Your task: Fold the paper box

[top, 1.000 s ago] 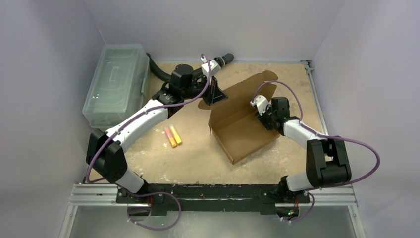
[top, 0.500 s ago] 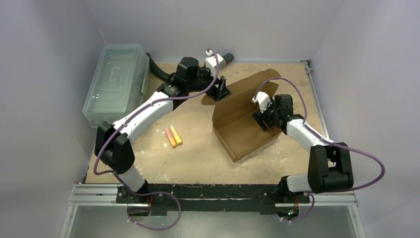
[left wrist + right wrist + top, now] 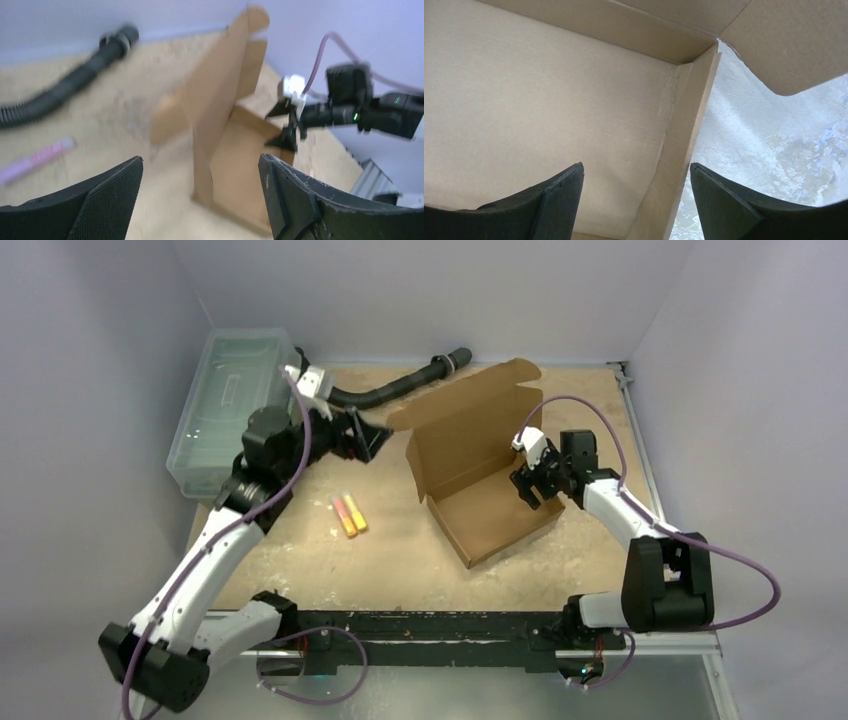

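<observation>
The paper box (image 3: 490,515) sits half-formed on the desk (image 3: 400,560), lid (image 3: 465,425) upright — likely so its walls can be tucked. The right gripper (image 3: 530,485) straddles a side wall (image 3: 684,135), wide open, gripping nothing — clearance only its wrist view shows. The left gripper (image 3: 365,435), open and empty, faces the box from well apart.

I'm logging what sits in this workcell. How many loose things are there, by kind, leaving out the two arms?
Paper box: 1
Clear lidded bin: 1
Black ribbed hose: 1
Small coloured sticks: 3
Total: 6
</observation>
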`<state>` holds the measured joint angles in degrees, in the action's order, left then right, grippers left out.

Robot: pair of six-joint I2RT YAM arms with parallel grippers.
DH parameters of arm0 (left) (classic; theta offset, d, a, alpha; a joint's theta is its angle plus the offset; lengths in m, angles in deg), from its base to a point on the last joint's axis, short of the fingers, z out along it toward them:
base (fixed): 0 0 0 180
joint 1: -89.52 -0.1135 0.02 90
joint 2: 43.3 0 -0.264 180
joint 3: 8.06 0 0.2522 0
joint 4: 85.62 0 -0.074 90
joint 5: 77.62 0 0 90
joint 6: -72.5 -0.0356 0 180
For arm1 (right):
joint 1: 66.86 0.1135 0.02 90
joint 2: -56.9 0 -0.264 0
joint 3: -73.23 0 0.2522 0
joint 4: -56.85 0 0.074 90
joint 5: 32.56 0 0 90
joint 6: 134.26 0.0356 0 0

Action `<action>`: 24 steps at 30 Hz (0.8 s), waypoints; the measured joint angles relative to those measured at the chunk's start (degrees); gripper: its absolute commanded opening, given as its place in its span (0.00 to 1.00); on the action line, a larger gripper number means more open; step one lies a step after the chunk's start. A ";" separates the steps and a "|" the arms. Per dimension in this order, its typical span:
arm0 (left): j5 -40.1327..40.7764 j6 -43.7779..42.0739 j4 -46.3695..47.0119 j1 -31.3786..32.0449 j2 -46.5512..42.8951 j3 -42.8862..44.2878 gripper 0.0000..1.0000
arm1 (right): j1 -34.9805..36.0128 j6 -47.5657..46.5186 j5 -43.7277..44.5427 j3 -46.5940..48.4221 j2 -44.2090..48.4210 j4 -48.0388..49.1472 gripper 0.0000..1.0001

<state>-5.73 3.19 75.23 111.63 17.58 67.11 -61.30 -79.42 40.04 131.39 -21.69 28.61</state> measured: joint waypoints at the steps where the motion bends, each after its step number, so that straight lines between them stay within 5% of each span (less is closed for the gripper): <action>1: 0.28 1.20 -0.85 0.24 -2.60 -2.58 0.83 | -0.35 -0.31 -0.72 0.00 0.44 -0.55 0.82; 11: 10.14 17.84 -17.51 0.44 -12.63 -26.71 0.75 | -9.01 -5.25 -11.19 0.00 8.41 -6.01 0.85; 24: 38.93 31.21 -28.17 13.27 12.98 -12.59 0.64 | -11.30 -7.89 -15.43 0.00 7.34 -9.27 0.85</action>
<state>33.20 34.40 47.06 124.90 30.56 54.52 -72.60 -87.31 24.60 131.39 -14.35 19.34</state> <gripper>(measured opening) 0.682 0.849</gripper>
